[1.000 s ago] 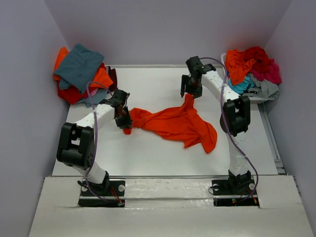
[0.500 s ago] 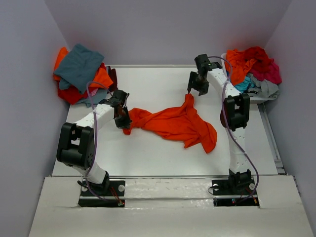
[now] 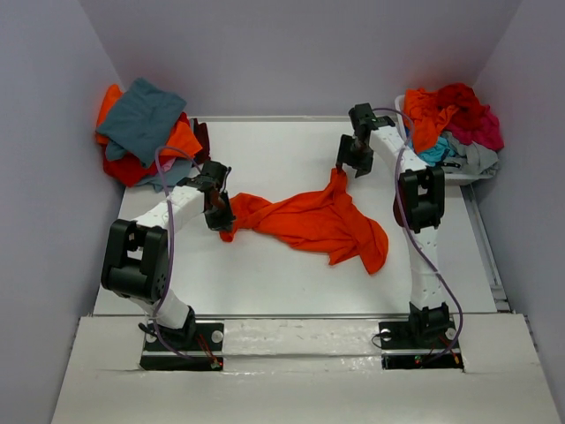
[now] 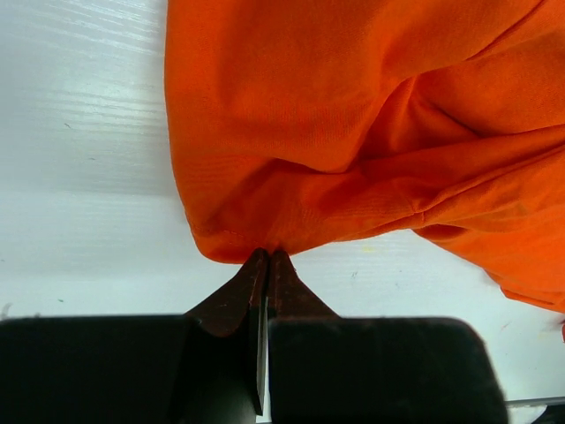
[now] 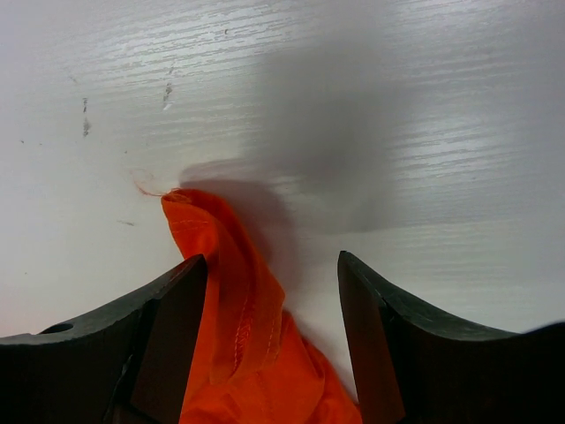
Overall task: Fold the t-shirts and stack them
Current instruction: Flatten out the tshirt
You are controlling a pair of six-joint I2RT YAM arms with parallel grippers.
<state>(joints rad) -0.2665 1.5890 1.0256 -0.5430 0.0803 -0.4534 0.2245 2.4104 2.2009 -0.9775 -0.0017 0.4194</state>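
Limp, light orange t-shirt (image 3: 309,221), centre frame: left gripper (image 4: 267,256) pinches its hem; right gripper (image 5: 271,262) gapes wide astride a graspable corner.

t-shirt (image 3: 309,221) on table (image 3: 265,150), heaps (image 3: 146,132) behind

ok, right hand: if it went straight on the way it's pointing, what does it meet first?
Probably the orange t-shirt: its bunched corner sits between the open fingers of the right hand. Beyond that corner there is only the white table. Depth is hard to judge in the wrist view.
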